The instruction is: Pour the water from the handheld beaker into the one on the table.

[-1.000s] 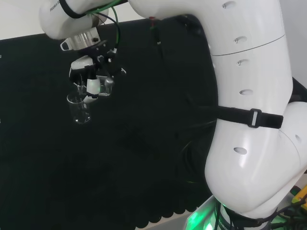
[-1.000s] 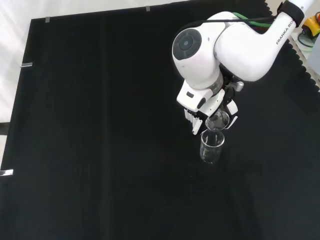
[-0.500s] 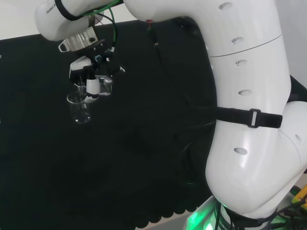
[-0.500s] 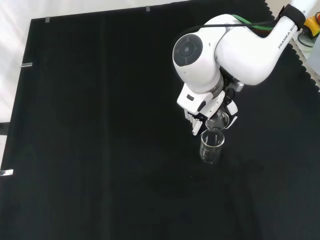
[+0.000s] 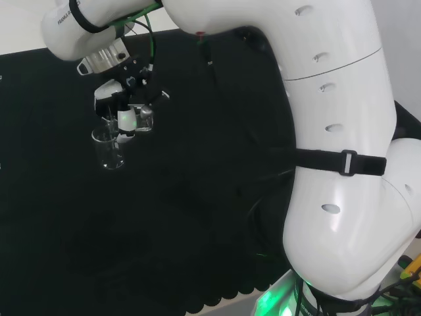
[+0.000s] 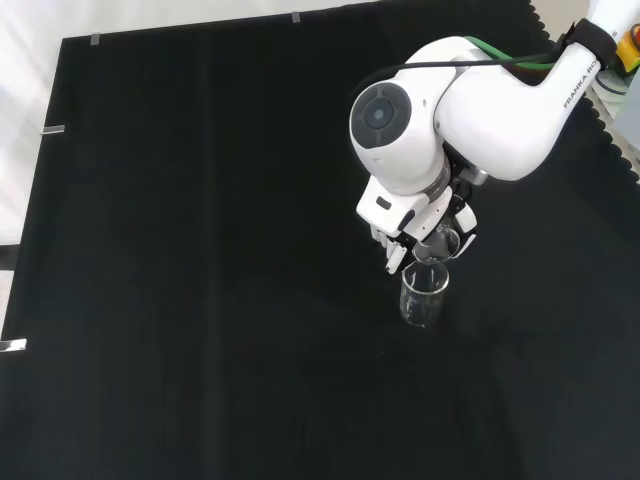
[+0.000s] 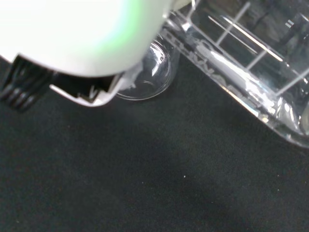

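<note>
Clear glass handheld beaker tilts in the hand's clamped fingers right of centre, its lip above the clear standing beaker to catch the water.

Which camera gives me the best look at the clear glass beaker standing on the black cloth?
The front view: the clear glass beaker on the cloth stands whole and unblocked just below the hand. The head view shows it partly behind the hand's fingers. The wrist view catches only part of its rim.
</note>
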Available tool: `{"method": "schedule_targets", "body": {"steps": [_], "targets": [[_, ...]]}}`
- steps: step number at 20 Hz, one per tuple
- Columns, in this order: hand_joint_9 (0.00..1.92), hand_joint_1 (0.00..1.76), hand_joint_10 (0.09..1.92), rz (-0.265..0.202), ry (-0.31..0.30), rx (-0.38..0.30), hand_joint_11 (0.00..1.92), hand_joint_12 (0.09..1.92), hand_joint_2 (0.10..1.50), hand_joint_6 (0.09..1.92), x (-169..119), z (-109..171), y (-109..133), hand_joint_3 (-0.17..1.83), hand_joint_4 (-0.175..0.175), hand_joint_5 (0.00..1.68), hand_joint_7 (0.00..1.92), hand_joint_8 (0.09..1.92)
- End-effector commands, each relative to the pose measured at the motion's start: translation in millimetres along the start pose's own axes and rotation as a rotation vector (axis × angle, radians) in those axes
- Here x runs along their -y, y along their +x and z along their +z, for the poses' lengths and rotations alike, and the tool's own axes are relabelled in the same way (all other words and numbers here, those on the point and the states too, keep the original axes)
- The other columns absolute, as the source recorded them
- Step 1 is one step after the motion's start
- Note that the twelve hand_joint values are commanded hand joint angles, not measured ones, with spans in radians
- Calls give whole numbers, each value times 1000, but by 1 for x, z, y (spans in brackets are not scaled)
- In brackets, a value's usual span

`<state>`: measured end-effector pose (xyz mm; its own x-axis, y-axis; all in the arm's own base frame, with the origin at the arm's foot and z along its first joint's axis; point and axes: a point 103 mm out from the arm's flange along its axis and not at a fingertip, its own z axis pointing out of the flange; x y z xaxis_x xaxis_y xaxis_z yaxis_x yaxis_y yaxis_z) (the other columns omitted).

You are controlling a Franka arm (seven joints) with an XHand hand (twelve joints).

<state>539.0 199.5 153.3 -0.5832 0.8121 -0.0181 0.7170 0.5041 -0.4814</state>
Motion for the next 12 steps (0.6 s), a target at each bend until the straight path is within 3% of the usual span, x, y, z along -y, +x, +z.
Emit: {"method": "schedule_targets", "body": {"steps": [1,12], "targets": [[1533,1394,1455,9,9,24,1202,1267,507,1920,0,-1,2,1152,-175,776,1455,1920],[1535,1397,1454,39,28,85,1204,1268,507,1920,2,-7,0,1153,-175,778,1455,1920]]}}
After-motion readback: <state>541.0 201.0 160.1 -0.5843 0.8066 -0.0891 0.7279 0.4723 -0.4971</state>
